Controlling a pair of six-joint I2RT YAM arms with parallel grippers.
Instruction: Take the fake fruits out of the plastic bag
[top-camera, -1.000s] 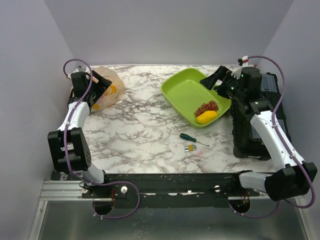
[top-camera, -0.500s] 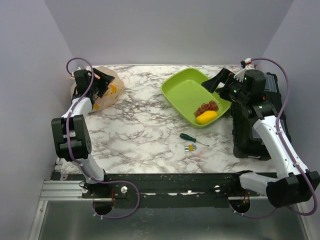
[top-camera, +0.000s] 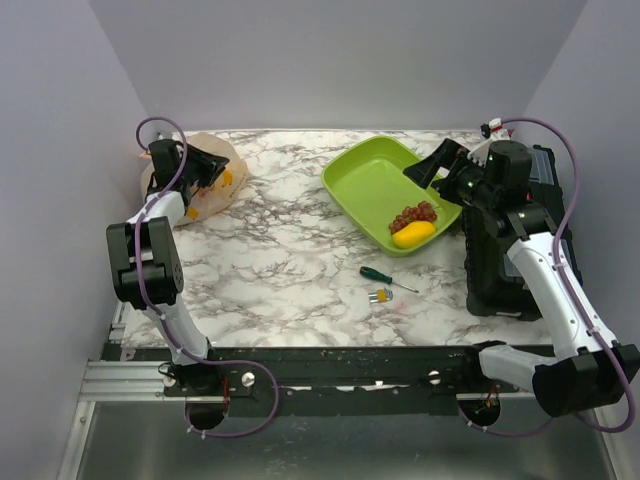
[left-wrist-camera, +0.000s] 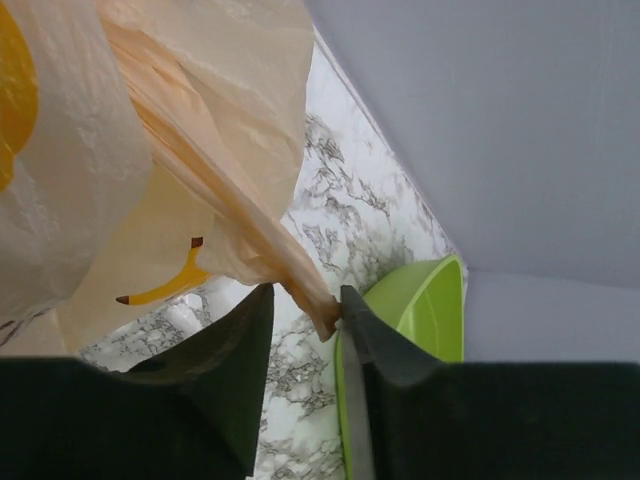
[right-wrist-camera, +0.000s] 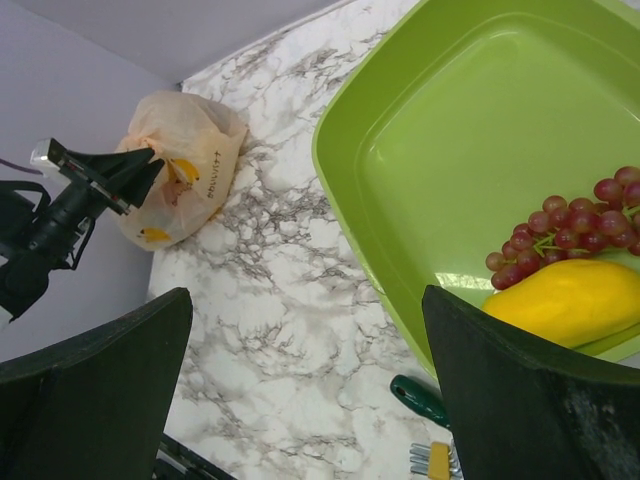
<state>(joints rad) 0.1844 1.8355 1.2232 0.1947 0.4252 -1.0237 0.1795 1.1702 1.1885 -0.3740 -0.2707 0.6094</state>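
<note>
The peach-orange plastic bag (top-camera: 205, 190) lies at the table's back left corner, with yellow-orange bananas printed on it. My left gripper (top-camera: 208, 168) is at the bag's top. In the left wrist view a twisted fold of the plastic bag (left-wrist-camera: 200, 150) runs down between the fingers of the left gripper (left-wrist-camera: 305, 292); it touches the right finger, and a small gap remains beside the left one. A yellow fruit (top-camera: 413, 234) and red grapes (top-camera: 413, 215) lie in the green tray (top-camera: 365, 185). My right gripper (top-camera: 425, 165) hangs wide open over the tray, holding nothing.
A green-handled screwdriver (top-camera: 385, 277) and a small yellow-and-metal piece (top-camera: 380, 295) lie on the marble in front of the tray. A black case (top-camera: 500, 270) stands along the right edge, under the right arm. Grey walls close in the back and both sides.
The left gripper's jaws have narrowed around the bag's fold, and the left arm has swung back toward the corner. The right arm shifted slightly at first, then stayed still.
</note>
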